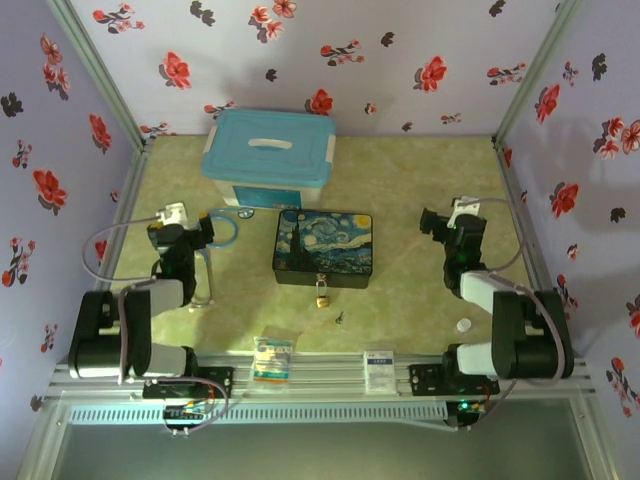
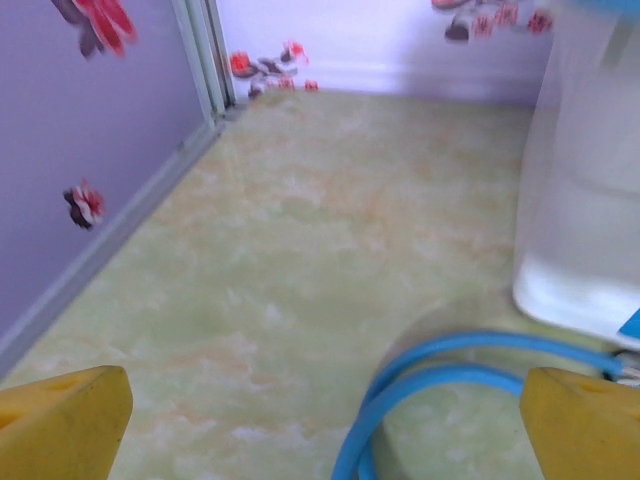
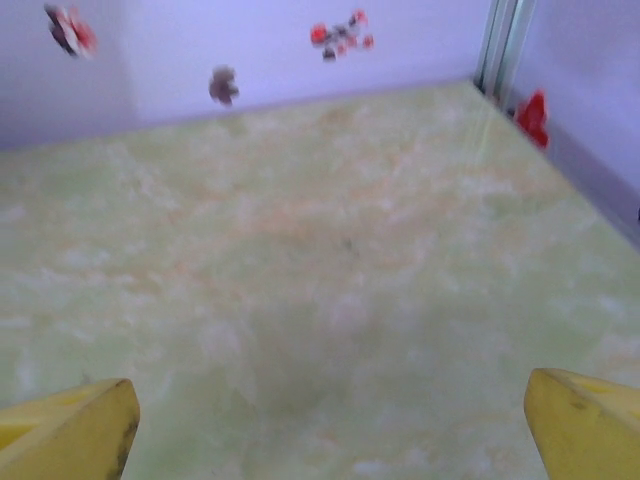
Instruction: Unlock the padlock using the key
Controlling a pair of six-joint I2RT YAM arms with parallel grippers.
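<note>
Grippers: your left gripper [image 2: 325, 415], right gripper [image 3: 330, 420] released.
Labels: rail cards [image 1: 272, 358] unreadable.
Room: padlock [image 1: 322, 297], key [image 1: 339, 319] apart, frame centre.

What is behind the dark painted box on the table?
Behind the painted box, a little to its left, stands a plastic bin. Its light blue lid is closed on top, so what is inside the bin cannot be seen.

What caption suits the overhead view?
Left gripper and right gripper open beside dark painted box; tiny brass padlock at its front, thin grey key nearby.
</note>
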